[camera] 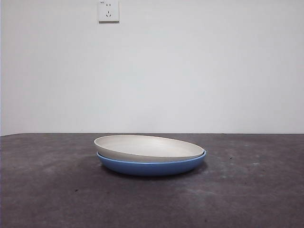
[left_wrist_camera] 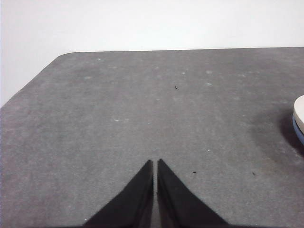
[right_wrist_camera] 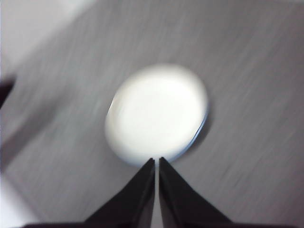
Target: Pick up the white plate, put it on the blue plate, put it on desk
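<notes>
The white plate (camera: pixel 147 147) lies tilted on top of the blue plate (camera: pixel 152 167) in the middle of the desk (camera: pixel 47 190). In the blurred right wrist view the white plate (right_wrist_camera: pixel 156 111) shows from above, with a thin blue rim (right_wrist_camera: pixel 203 128) of the blue plate at its edge. My right gripper (right_wrist_camera: pixel 156 160) is shut and empty, high above the plates. My left gripper (left_wrist_camera: pixel 155 161) is shut and empty over bare desk (left_wrist_camera: pixel 118 109); the edge of the white plate (left_wrist_camera: pixel 299 111) shows at the side of its view. Neither gripper shows in the front view.
A white wall with a power socket (camera: pixel 109 11) stands behind the desk. The desk's rounded far corner (left_wrist_camera: pixel 61 56) shows in the left wrist view.
</notes>
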Available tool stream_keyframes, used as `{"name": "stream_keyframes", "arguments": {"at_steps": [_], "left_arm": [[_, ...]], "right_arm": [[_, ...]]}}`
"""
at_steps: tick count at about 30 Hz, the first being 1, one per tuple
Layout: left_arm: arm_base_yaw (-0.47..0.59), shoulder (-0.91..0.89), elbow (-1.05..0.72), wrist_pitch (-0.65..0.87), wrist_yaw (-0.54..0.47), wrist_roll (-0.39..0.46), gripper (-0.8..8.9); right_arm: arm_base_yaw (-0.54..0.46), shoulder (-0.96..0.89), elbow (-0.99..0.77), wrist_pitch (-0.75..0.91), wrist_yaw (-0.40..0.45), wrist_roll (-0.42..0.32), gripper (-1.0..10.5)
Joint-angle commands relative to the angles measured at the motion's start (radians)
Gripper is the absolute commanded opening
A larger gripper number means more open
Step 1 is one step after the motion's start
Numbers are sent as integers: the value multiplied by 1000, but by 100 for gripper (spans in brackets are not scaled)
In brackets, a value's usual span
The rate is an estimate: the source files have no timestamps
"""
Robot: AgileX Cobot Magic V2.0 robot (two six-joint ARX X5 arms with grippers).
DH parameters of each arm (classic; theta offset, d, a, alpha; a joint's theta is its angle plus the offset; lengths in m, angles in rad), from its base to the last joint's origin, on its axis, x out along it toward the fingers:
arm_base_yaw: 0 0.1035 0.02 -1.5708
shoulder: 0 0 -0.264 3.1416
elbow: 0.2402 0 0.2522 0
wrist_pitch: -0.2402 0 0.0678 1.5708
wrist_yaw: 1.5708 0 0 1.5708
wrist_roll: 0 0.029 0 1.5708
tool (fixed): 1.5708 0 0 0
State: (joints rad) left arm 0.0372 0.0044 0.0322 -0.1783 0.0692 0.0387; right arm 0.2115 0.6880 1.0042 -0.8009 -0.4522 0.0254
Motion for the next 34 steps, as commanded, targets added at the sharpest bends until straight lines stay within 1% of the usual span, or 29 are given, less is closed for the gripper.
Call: {"name": "stream_keyframes", "arguments": {"at_steps": [1, 4, 8, 12, 17, 21, 23, 29, 34], "left_arm": [[2, -2, -21, -8, -2, -3, 15], [2, -1, -21, -8, -2, -3, 15], [2, -2, -21, -8, -2, -3, 15], [2, -2, -21, -8, -2, -3, 15], [2, -2, -21, -8, -2, -3, 15], [2, -2, -21, -8, -2, -3, 15], [2, -2, -21, -8, -2, -3, 15], [2, -2, -21, -8, -2, -3, 15], [2, -1, -21, -8, -2, -3, 15]], "right_arm": [[-89, -92, -74, 163, 1, -18, 8], [-167, -201, -204, 319, 31, -20, 8], [-228, -345, -411, 514, 111, -16, 8], [-254, -479, -605, 682, 172, -2, 8], [-257, -587, -777, 816, 274, 1, 8], [-257, -638, -875, 853, 355, 2, 8], [-257, -655, -912, 855, 372, 4, 8], [-257, -684, -995, 846, 376, 43, 8], [-257, -684, -994, 750, 376, 43, 8]]}}
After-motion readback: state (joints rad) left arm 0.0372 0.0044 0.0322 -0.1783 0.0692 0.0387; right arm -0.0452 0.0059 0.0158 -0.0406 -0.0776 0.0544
